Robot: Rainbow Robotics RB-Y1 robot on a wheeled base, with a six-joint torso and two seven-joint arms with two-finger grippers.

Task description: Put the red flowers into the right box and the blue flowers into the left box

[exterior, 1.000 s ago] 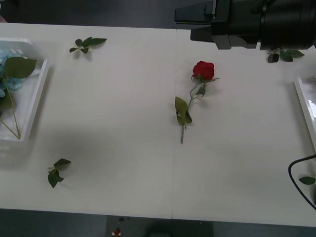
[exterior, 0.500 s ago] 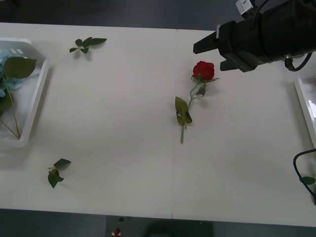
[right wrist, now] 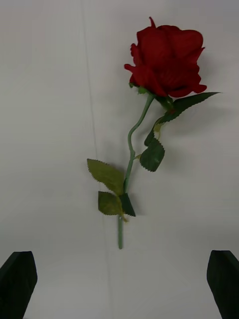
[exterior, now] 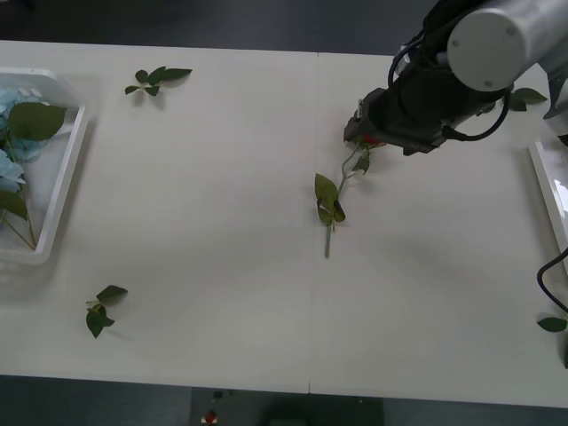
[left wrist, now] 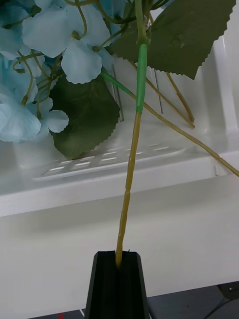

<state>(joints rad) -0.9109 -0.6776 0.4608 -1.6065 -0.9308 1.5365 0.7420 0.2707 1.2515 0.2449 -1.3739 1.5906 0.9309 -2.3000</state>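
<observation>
A red flower (right wrist: 167, 60), a single rose on a thin green stem, lies on the white table (exterior: 213, 195). My right gripper (right wrist: 119, 286) hovers above it, open, its black fingers (right wrist: 17, 281) wide apart and clear of the stem end. In the front view my right arm (exterior: 435, 89) covers the bloom, leaving the stem and leaves (exterior: 328, 200) visible. My left gripper (left wrist: 118, 286) is shut on a blue flower's stem (left wrist: 130, 169). The pale blue flower heads (left wrist: 45, 50) lie in the left box (left wrist: 99, 187), which stands at the table's left edge (exterior: 67, 177). The right box (exterior: 550, 191) shows in part at the right edge.
Loose green leaf sprigs lie at the far left (exterior: 158, 78), near the front left (exterior: 100, 311), behind my right arm (exterior: 525, 98) and at the front right (exterior: 552, 324). A black cable (exterior: 543, 288) loops at the right edge.
My right arm has come down and toward the near side until it stands over the rose's bloom. The rose has not moved. The blue flowers in the left box have shifted slightly.
</observation>
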